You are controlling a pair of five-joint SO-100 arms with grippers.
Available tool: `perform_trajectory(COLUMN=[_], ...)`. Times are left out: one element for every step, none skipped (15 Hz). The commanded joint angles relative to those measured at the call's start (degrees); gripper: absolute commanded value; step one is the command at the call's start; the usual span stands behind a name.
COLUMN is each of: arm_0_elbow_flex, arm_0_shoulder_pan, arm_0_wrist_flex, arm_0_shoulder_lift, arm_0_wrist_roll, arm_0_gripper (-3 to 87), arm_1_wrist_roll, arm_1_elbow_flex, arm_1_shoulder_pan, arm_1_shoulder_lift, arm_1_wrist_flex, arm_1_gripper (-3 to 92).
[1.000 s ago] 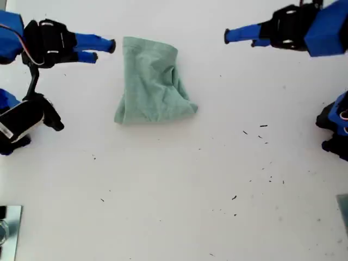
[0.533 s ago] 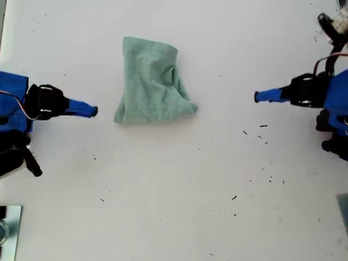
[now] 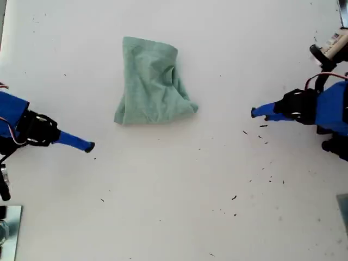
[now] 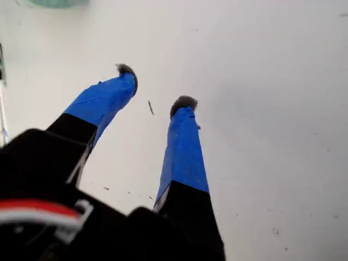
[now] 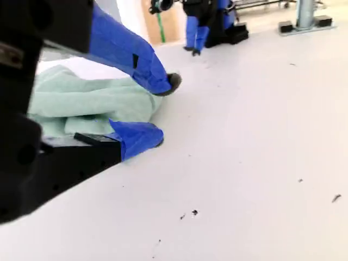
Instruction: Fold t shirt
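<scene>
Two end effectors are in the exterior view. Which is which?

The first end effector (image 3: 89, 146), with blue-taped fingers on a black body, reaches in from that view's 9 o'clock edge. The second end effector (image 3: 253, 113), built the same, comes in from 3 o'clock.

What state are they in?

Both have their jaws spread with nothing between them. In its own wrist view the first end effector (image 4: 155, 86) frames white counter (image 3: 174, 206), with much of the green shirt at the left. The second end effector (image 5: 165, 110) hangs just above the surface.

And the sage-green heathered cotton t shirt (image 3: 154, 81)?

It lies folded into a rumpled bundle towards 11 o'clock of the exterior view's centre, well apart from both tips. The second wrist view shows it (image 5: 81, 100) beyond the jaws.

Anything else?

Small dark specks (image 3: 244, 132) lie on the counter near the second end effector.
</scene>
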Motion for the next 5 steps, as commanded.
perform_trajectory(arm_0_elbow_flex=[0.6, 0.6, 0.6, 0.6, 0.6], arm_0_shoulder_pan=[5.6, 7.3, 8.6, 9.6, 10.2], arm_0_wrist_flex=[0.1, 0.1, 0.1, 0.1, 0.1], arm_0_shoulder_lift=[0.4, 0.4, 0.4, 0.4, 0.4], arm_0_wrist_roll=[0.0, 0.0, 0.0, 0.0, 0.0], arm_0_gripper=[11.7, 11.7, 11.7, 11.7, 11.7], arm_1_wrist_roll=[-40.7, -42.4, -41.8, -41.8, -41.8], arm_1_elbow_flex=[3.4, 3.4, 3.4, 3.4, 3.4], arm_1_shoulder_pan=[-0.5, -0.9, -1.0, -1.0, -1.0], arm_1_shoulder_lift=[-0.3, -0.4, -0.4, -0.4, -0.4], arm_1_wrist_flex=[-1.4, -1.3, -1.3, -1.3, -1.3], arm_1_gripper=[16.5, 14.7, 14.6, 14.6, 14.6])
